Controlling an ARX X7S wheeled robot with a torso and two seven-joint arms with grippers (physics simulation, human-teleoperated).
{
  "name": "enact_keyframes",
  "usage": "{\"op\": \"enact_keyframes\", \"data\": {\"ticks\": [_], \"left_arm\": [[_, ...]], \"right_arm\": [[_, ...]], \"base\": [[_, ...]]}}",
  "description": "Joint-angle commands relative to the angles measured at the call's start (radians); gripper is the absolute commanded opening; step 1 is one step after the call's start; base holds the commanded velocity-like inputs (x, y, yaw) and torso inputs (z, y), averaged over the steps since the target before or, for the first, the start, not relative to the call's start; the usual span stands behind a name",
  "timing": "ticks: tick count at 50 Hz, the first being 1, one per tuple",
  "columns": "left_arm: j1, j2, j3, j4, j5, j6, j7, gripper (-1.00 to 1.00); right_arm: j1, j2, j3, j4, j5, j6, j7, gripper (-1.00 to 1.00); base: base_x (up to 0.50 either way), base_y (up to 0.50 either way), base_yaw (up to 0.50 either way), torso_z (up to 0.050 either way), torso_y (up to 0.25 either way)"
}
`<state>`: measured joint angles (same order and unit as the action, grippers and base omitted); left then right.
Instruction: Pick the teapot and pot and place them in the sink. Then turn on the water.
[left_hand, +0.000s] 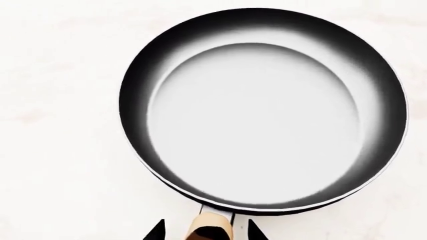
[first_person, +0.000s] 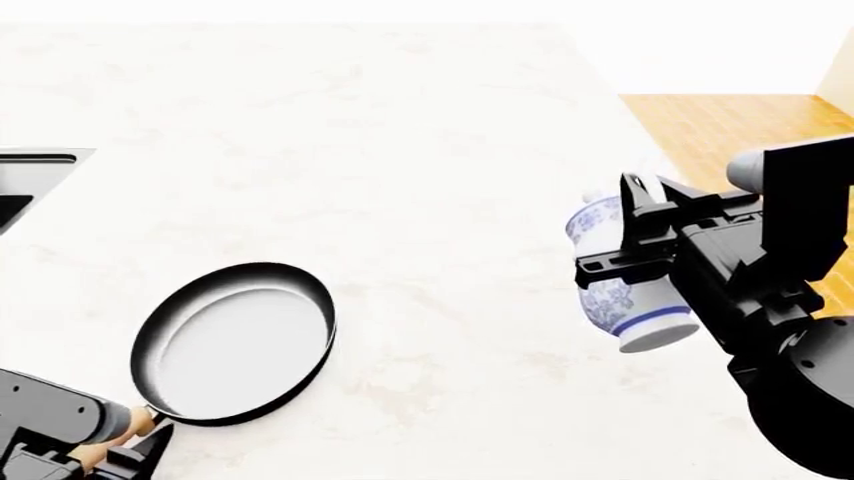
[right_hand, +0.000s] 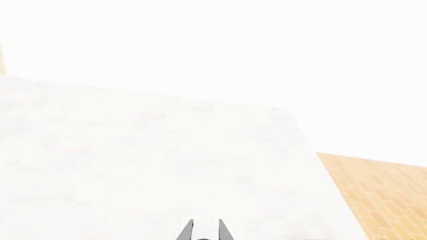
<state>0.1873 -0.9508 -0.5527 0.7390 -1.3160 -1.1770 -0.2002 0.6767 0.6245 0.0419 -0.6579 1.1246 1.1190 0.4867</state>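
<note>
Left claw (left_hand: 205, 231) is pinched on the wooden handle of the pot (first_person: 238, 341), which sits near-left on the white counter (first_person: 441, 150). Right claw (first_person: 627, 235) clamps the teapot (first_person: 617, 280), tilted, up off the counter at the right (sink (first_person: 27, 185) corner peeks far left).

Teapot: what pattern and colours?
The teapot is white with a blue floral pattern and a blue band at its base; the head view shows it best.
</note>
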Motion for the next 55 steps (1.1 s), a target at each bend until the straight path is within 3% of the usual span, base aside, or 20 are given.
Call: {"op": "enact_keyframes", "data": {"ticks": [1,4,15,33,47,55], "left_arm": [[-0.048,0.023,-0.005,-0.006,0.121,0.014,0.133,-1.0],[-0.094,0.027,0.015,0.014,0.141,0.033,0.093,-1.0],[-0.277,0.016,0.05,0.072,0.001,0.007,-0.086,-1.0],[-0.548,-0.093,0.167,0.115,-0.268,0.035,-0.329,-1.0],[-0.621,-0.112,0.231,0.122,-0.303,0.047,-0.344,-1.0],[-0.606,-0.109,0.219,0.13,-0.306,0.051,-0.337,-1.0]], "right_arm": [[0.007,0.004,0.016,-0.01,-0.012,-0.006,0.005,-1.0],[0.005,0.006,0.019,-0.013,-0.006,-0.006,0.006,-1.0],[0.0,0.014,0.041,-0.032,0.036,0.007,0.036,-1.0],[-0.027,0.038,0.104,-0.071,0.135,0.035,0.121,-1.0],[-0.026,0.06,0.079,-0.118,0.125,0.054,0.159,-1.0],[-0.028,0.06,0.074,-0.133,0.138,0.052,0.164,-1.0]], "base": [[0.02,0.0,-0.01,0.0,0.0],[0.01,0.0,-0.01,0.0,0.0],[0.0,0.0,0.0,0.0,0.0],[0.0,0.0,0.0,0.001,0.003],[0.0,0.01,0.0,0.001,0.004],[0.0,0.5,0.0,0.001,0.003]]}}
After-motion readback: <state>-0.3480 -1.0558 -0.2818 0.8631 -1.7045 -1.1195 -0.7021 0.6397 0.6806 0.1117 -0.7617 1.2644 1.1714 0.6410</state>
